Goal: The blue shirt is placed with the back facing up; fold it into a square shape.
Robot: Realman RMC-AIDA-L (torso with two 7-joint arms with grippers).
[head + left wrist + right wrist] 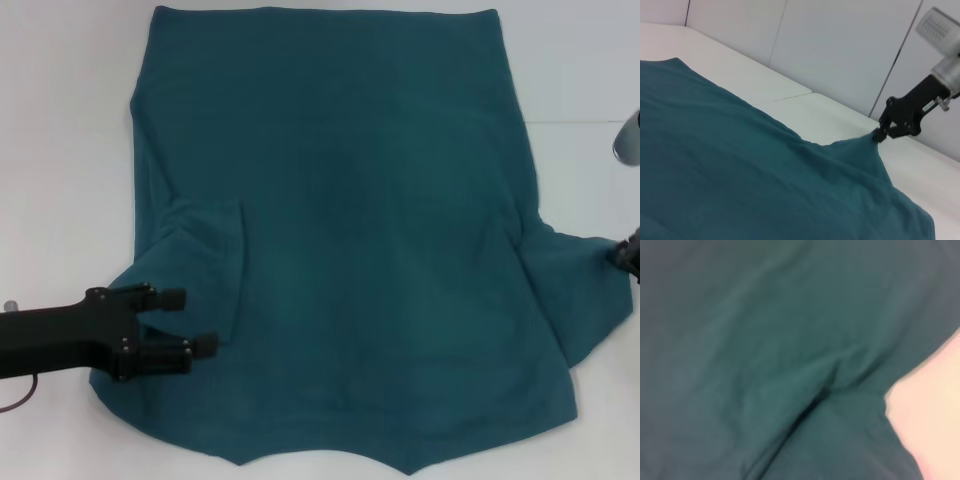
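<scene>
The blue shirt (370,250) lies lengthwise away from the robot; left gripper (195,322) fingers spread, right gripper (881,135) pinching a sleeve.

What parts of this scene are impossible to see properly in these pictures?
- Right gripper: head view's edge cuts most of it off.
- Left gripper: absent from its own wrist view.
- Right wrist view: only blurred cloth and table.

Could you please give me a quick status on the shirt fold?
Left pincer open over the folded-in left sleeve. Right pincer shut on the right sleeve, lifting it. Blue shirt otherwise flat, unfolded. Nothing in the way.
</scene>
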